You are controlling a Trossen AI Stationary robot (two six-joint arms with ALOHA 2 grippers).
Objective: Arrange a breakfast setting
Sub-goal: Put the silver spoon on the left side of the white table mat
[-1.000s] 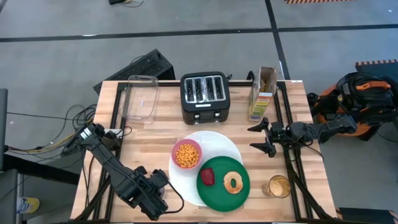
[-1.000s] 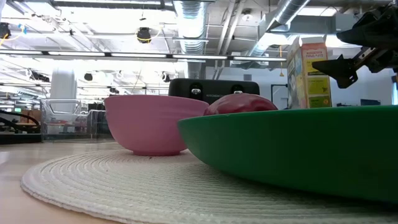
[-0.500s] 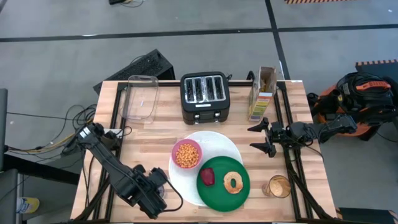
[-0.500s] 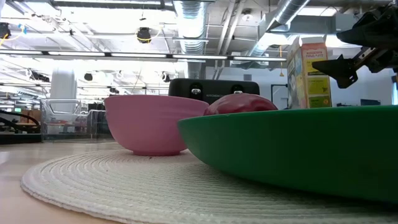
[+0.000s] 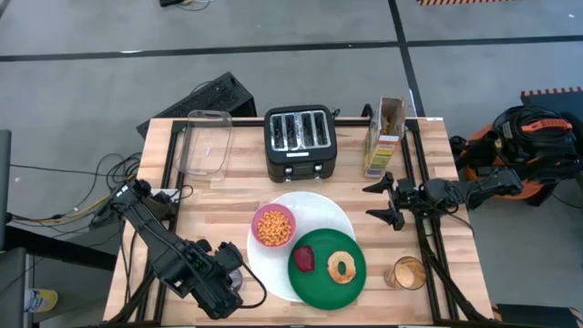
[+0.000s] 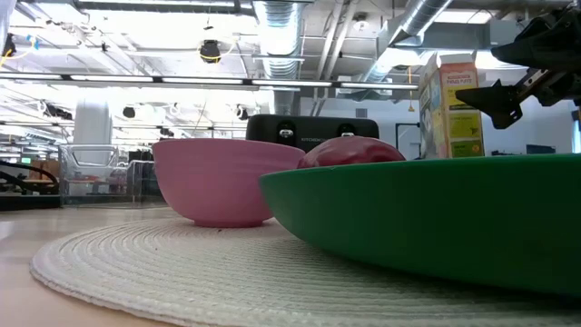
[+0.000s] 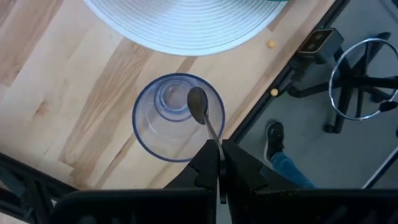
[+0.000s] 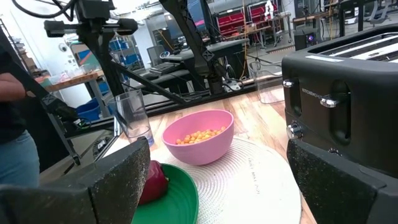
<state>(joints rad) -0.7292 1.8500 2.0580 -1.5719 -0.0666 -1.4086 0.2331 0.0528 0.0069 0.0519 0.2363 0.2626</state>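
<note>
My left gripper (image 7: 220, 163) is shut on a metal spoon (image 7: 204, 118) right above a clear empty tumbler (image 7: 177, 118), which stands upright on its base on the table near the front edge, left of the white plate (image 5: 326, 211). The spoon's bowl shows within the tumbler's rim. On the white plate sit a pink bowl (image 5: 273, 226) of orange cereal and a green plate (image 5: 321, 277) with a bagel ring (image 5: 342, 268) and a red piece (image 5: 303, 258). My right gripper (image 5: 383, 202) is open and empty in the air to the plates' right. My left gripper pinches the spoon's handle (image 7: 216, 144) between its two fingers, coming from above and pointing down. The spoon hangs below the fingers with its bowl (image 7: 198, 104) lowest, over the tumbler's mouth. Whether the spoon touches the glass, I cannot tell.
A tumbler of orange drink (image 5: 407, 272) stands at the front right. A black toaster (image 5: 301, 138), a cereal box (image 5: 385, 137) and a clear rectangular container (image 5: 207, 142) stand along the far edge. A person's leg and shoe (image 7: 277, 146) show beyond the near edge.
My left arm has risen slightly, still holding the spoon.
</note>
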